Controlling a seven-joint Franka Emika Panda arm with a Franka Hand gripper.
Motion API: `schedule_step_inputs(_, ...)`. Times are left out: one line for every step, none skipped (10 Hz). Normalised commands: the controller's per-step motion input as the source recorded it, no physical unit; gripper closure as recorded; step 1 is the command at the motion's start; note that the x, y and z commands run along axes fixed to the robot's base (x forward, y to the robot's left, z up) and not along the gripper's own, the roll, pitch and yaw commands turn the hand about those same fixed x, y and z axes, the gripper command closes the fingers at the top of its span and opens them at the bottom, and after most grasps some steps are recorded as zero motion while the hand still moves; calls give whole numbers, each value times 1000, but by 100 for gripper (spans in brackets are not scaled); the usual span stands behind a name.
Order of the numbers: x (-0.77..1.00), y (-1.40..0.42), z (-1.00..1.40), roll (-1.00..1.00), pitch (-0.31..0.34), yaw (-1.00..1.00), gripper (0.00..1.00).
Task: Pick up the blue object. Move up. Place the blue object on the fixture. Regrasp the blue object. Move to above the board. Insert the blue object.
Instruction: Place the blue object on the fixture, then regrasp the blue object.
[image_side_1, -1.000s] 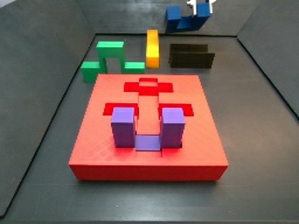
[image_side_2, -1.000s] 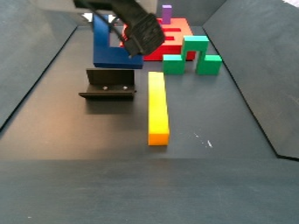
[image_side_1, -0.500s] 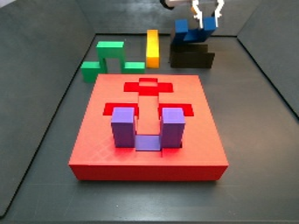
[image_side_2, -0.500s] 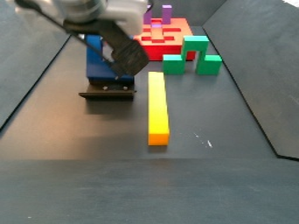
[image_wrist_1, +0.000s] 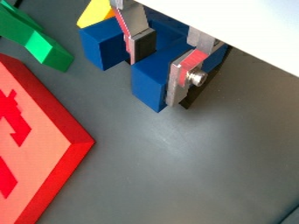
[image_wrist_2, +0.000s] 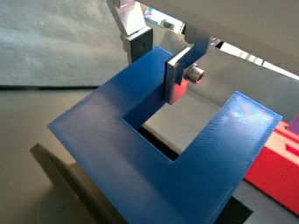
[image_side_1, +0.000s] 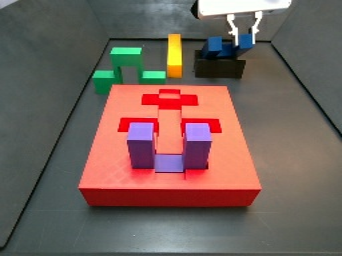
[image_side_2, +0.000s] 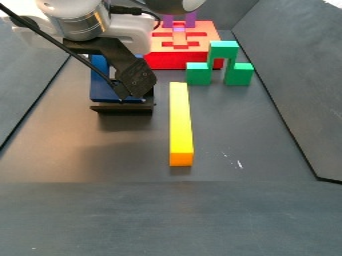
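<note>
The blue object (image_side_1: 214, 48) (image_side_2: 104, 85) is held tilted just above the black fixture (image_side_1: 221, 68) (image_side_2: 123, 106) at the far end of the floor, prongs up. My gripper (image_side_1: 243, 40) (image_side_2: 130, 80) comes down from above and is shut on one prong. In both wrist views the silver fingers (image_wrist_1: 184, 77) (image_wrist_2: 177, 74) straddle that prong of the blue object (image_wrist_1: 149, 83) (image_wrist_2: 117, 149), one in the notch, one outside. The red board (image_side_1: 167, 170) (image_side_2: 167, 50) lies apart from the fixture, with a cross recess showing.
A purple U-shaped block (image_side_1: 167, 145) sits in the board's near recess. A green stepped block (image_side_1: 123, 62) (image_side_2: 221, 62) and a long yellow bar (image_side_1: 174, 52) (image_side_2: 179, 120) lie behind the board, left of the fixture. Grey walls ring the floor.
The gripper has come down with the blue object from high above the floor. The block is still being lowered onto the fixture and is held straighter than half a second ago.
</note>
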Motion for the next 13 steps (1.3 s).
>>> schedule_step_inputs(0,0,-123,31,6,-240,100)
schedule_step_inputs(-23,0,-60,0,0,-300,100)
schedule_step_inputs(0,0,-3,0,0,-217,100)
schedule_step_inputs(-17,0,0,0,0,0,100)
schedule_step_inputs(-149,14,-34,71,0,-63,100)
schedule_step_inputs(-109,11,-43,11,0,-40,100)
schedule_step_inputs(0,0,0,9,0,0,100)
schedule_step_inputs(0,0,-6,151,0,0,100)
schedule_step_inputs(0,-29,-9,174,0,0,100)
schedule_step_inputs(0,0,0,0,0,0,0)
schedule_step_inputs(234,131,166,-109,-66,0,0)
schedule_step_inputs(289,191,497,-186,-243,0,0)
schedule_step_inputs(380,211,637,-203,-240,0,0)
